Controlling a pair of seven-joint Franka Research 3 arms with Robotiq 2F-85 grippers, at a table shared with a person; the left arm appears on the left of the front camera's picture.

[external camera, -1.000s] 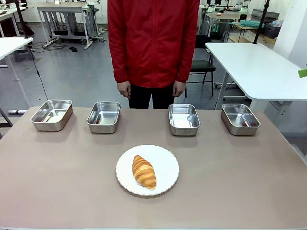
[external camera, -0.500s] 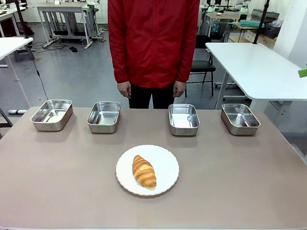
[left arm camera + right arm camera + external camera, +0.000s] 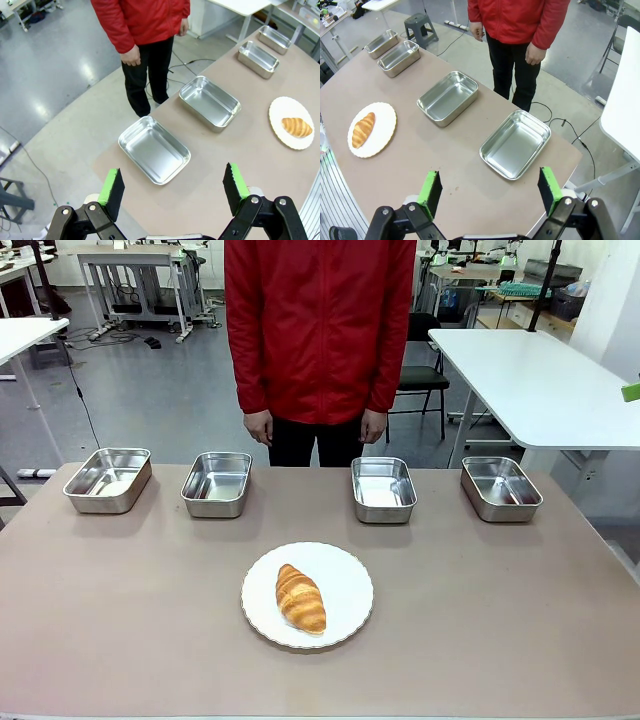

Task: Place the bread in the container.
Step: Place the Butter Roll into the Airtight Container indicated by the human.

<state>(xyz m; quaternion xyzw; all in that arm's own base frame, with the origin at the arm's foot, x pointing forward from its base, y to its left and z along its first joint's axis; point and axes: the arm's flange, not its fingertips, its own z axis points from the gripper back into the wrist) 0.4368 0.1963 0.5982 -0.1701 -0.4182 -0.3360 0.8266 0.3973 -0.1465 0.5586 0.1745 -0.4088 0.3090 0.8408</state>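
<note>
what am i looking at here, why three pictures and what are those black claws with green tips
It is one moment seen by three cameras on a two-armed robot. The front view looks across the table at a person in a red jacket. The other two come from cameras on the wrists: the claws are the left gripper and right gripper, both open, holding nothing. On the table lie a croissant on a white plate and, beyond it, four empty steel pans.
</note>
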